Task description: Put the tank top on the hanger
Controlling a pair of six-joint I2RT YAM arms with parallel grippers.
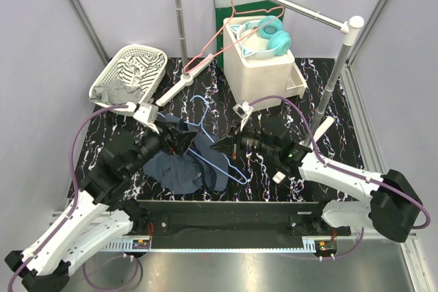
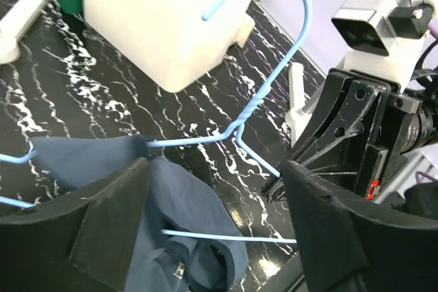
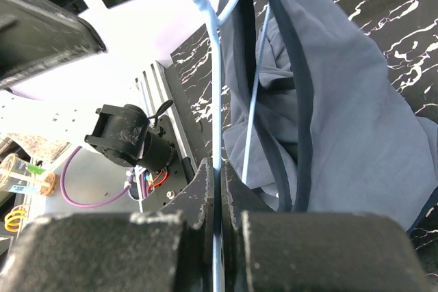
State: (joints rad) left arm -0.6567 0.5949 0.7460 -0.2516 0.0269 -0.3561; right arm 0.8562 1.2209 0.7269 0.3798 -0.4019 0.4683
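Top external view, for position: shows the tank top [image 1: 183, 172] heaped on the black marbled worktop [image 1: 213, 90] near the front edge, between the two arms; shows a white basket [image 1: 161, 56] at the back left holding a striped cloth [image 1: 133, 66] and a grey cloth [image 1: 113, 92], and a white box [image 1: 256, 76] behind with teal headphones [image 1: 272, 35] on top.

Left wrist view, for writing: gives only a small pale patch [image 2: 179, 273] low on the navy cloth, perhaps a label, too blurred to read.

Same view, for the left end effector [image 2: 215, 169]: shows its fingers [image 2: 89, 230] spread wide and closed on nothing; shows navy cloth and a run of light-blue wire from the hanger [image 2: 250, 111] lying in the gap, cloth right up against one finger; cannot tell whether touching; shows the hook curving up free above the worktop, and one shoulder of the wire running into the cloth.

Right wrist view, for the right end effector [image 3: 217, 196]: shows its pads [image 3: 236, 200] pressed together on one thin arm of the hanger, pinching it some way from the twisted neck; shows a dark-edged strap of the tank top looped round the wire beyond the pinch, apart from the pads.
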